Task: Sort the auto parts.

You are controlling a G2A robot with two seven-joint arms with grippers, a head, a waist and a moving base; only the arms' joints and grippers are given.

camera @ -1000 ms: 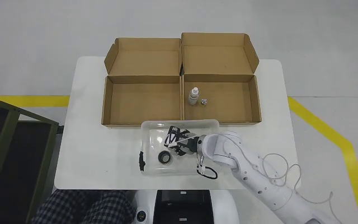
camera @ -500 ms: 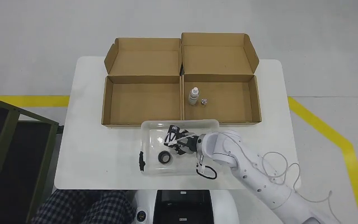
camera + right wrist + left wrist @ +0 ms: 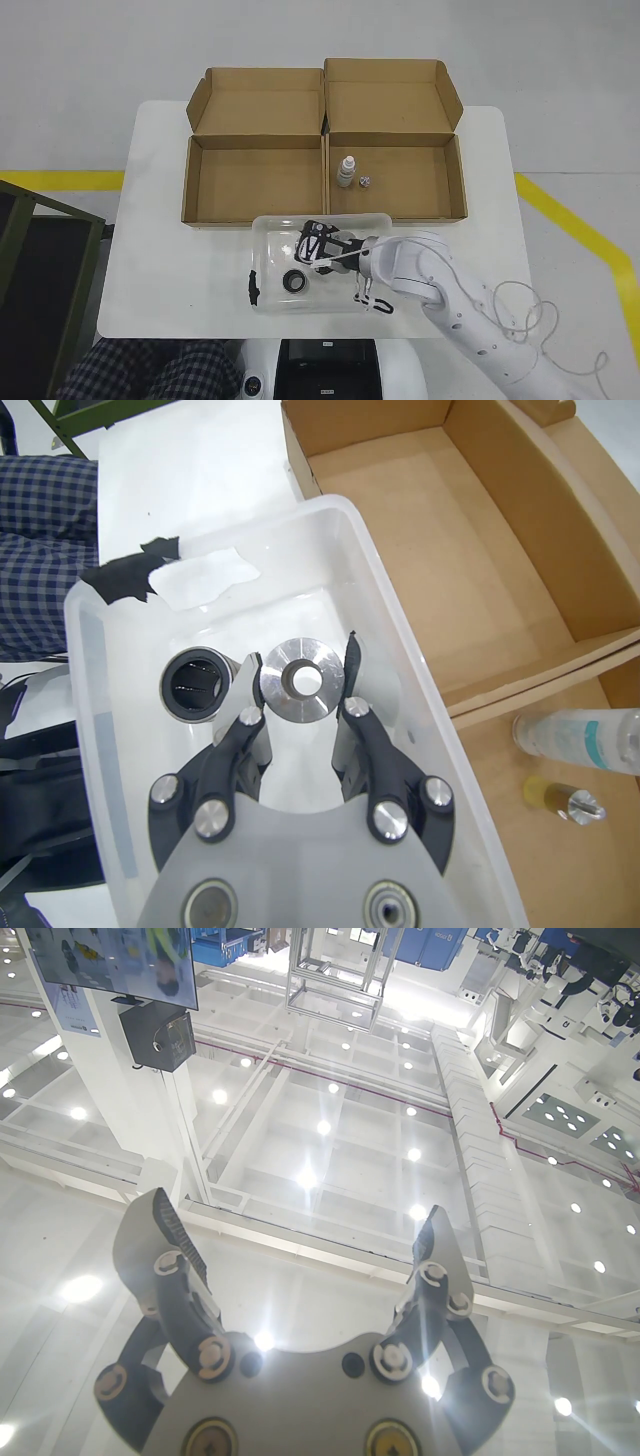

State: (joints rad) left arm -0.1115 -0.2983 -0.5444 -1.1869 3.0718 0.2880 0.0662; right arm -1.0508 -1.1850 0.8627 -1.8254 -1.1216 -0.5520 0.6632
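The right gripper point(image 3: 304, 656) is closed on a metal disc point(image 3: 302, 711) inside the clear plastic bin point(image 3: 400, 640). The two fingers press the rim of the disc from opposite sides. The disc is round and flat, so it has no long side. Its flat face, with thin radial grooves, is turned to the wrist camera, and the axis of its centre hole points roughly the same way. I cannot tell if the disc rests on the floor of the bin or is a little above it.

In the top view the bin point(image 3: 262, 262) stands at the 6 o'clock edge of the table point(image 3: 160, 250). The right arm enters from 5 o'clock and its forearm runs toward 10 o'clock. The wrist is over the 3 o'clock half of the bin, and the right gripper point(image 3: 318, 250) points toward about 9 o'clock.

A black cylindrical bearing point(image 3: 192, 685) lies just beside the disc with its open bore facing the wrist camera. In the top view the bearing point(image 3: 294, 281) is at about 7 o'clock from the gripper.

Two open cardboard boxes are at 12 o'clock from the bin. The left box point(image 3: 255, 185) has no parts inside. The right box point(image 3: 400, 185) holds a small bottle point(image 3: 346, 171) and a small metal part point(image 3: 366, 182).

The left gripper point(image 3: 297, 1208) faces the ceiling, with its fingers wide apart and nothing between them.
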